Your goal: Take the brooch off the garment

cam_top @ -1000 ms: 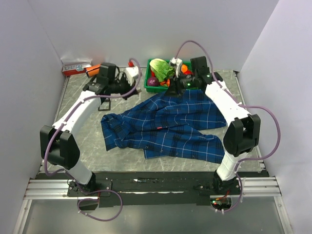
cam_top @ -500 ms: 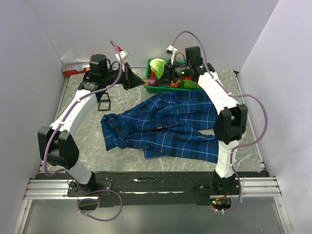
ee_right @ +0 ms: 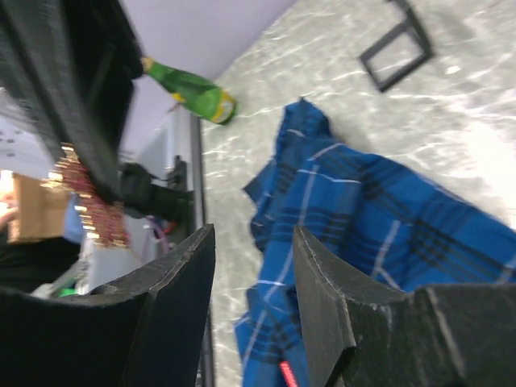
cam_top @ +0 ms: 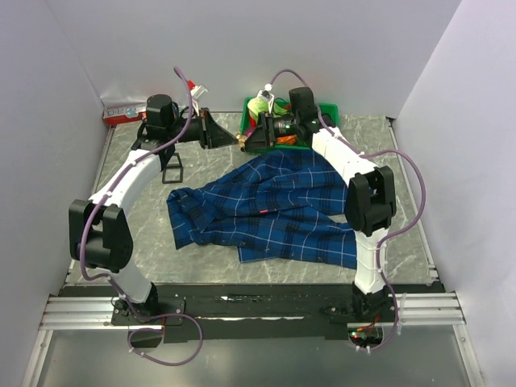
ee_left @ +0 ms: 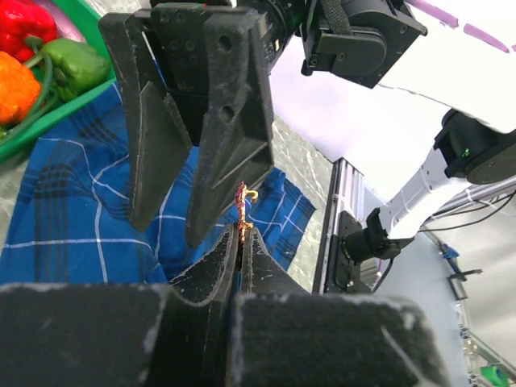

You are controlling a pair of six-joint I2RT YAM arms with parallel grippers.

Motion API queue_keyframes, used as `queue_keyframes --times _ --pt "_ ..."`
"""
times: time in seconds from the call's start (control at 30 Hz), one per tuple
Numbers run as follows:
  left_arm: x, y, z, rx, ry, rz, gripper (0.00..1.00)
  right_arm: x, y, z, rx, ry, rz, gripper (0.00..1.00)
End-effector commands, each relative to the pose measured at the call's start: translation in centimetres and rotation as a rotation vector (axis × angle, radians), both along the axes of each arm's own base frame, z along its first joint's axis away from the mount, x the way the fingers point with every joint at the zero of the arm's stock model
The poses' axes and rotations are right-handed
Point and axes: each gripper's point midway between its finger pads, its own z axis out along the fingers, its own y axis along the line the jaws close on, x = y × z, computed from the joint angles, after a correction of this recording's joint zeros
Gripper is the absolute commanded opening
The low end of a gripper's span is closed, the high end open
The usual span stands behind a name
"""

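The left gripper (ee_left: 240, 242) is pinched shut on the tiny gold-pink metal brooch (ee_left: 242, 205), which juts past its fingertips (clear of the cloth). Just ahead of it, the right gripper (ee_left: 171, 216) stands with jaws apart, holding nothing. The dark navy plaid shirt (ee_left: 64, 234) lies below both.

The large dark navy plaid shirt (cam_top: 274, 210) looked like soft, woven, matt cloth, and the grey marble-patterned tabletop (cam_top: 137, 234) was smooth with a faint sheen. The black fingers (ee_left: 266, 322) of the left gripper (ee_left: 239, 234) and of the right gripper (ee_left: 165, 230) looked like matt plastic with a rough, grainy skin, while the tiny gold-coloured beaded brooch (ee_left: 242, 205) glinted like metal. The red pepper (ee_left: 20, 20) and green pepper (ee_left: 76, 64) were glossy and smooth, and the green tray (ee_left: 56, 113) looked like plain smooth plastic.
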Motion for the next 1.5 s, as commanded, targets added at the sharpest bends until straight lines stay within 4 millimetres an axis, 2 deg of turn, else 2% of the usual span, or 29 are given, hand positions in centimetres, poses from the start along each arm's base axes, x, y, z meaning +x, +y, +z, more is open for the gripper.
queue_keyframes --times 0.0,0.4,0.7,1.03,1.47 --pt "0.0 -0.2 1.1 -0.034 -0.026 -0.021 0.01 -1.2 0.6 3.6 0.091 -0.041 0.068 0.50" --pt "1.2 0.0 1.2 -0.041 -0.021 0.018 0.01 -3.2 0.1 4.3 0.116 -0.001 0.113 0.48" --pt "1.6 0.2 -0.3 -0.030 -0.004 0.041 0.01 -4.1 -0.2 5.4 0.139 -0.007 0.136 0.48" --pt "1.3 0.1 -1.4 -0.036 0.022 0.021 0.01 -3.7 -0.2 5.5 0.141 0.011 0.119 0.49" --pt "-0.2 -0.8 -3.0 -0.071 0.076 -0.043 0.01 -2.5 0.0 3.8 0.087 0.051 0.038 0.52"
